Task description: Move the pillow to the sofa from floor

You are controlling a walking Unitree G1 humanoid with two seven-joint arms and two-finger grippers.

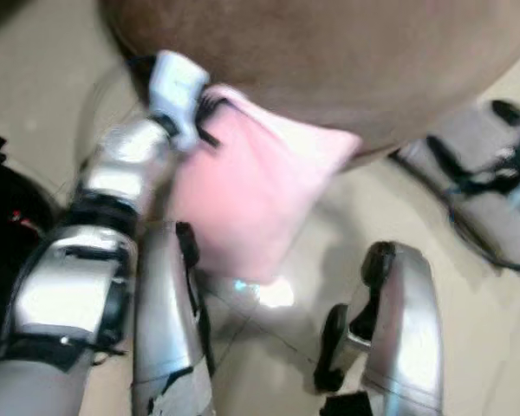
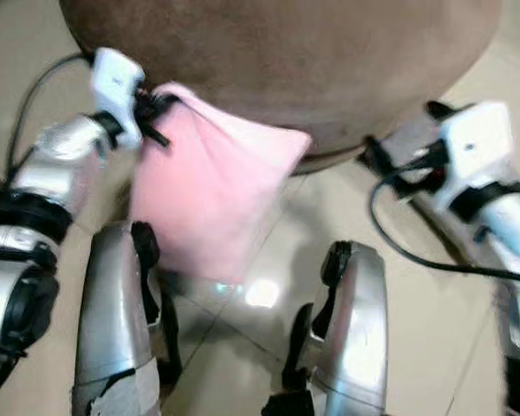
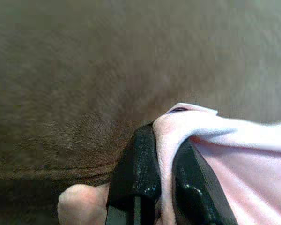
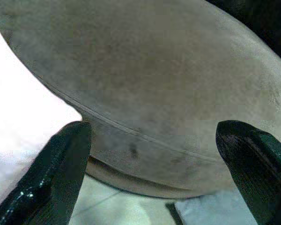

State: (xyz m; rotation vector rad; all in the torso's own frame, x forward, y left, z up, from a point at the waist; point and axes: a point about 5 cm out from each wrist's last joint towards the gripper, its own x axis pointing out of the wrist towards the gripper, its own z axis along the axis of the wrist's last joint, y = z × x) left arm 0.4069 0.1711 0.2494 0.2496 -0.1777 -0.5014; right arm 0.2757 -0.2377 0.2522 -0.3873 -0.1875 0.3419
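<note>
Pinching one top corner of the pink pillow (image 2: 212, 178), my left gripper (image 3: 165, 187) lets it hang long-side down at frame center, just under the brown sofa (image 2: 286, 52). My right gripper (image 4: 154, 168) is spread wide, holding nothing.

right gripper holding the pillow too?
No: the right gripper is open clear of the brown sofa; the left gripper pinches the pink pillow.

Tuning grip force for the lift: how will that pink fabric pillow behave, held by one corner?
Likely floppy: the soft pink fabric pillow hangs limp from the left gripper, whose jaws pinch one bunched corner. Probably light, since that thin pinch carries it. It may sway or drag against the brown suede sofa.
</note>
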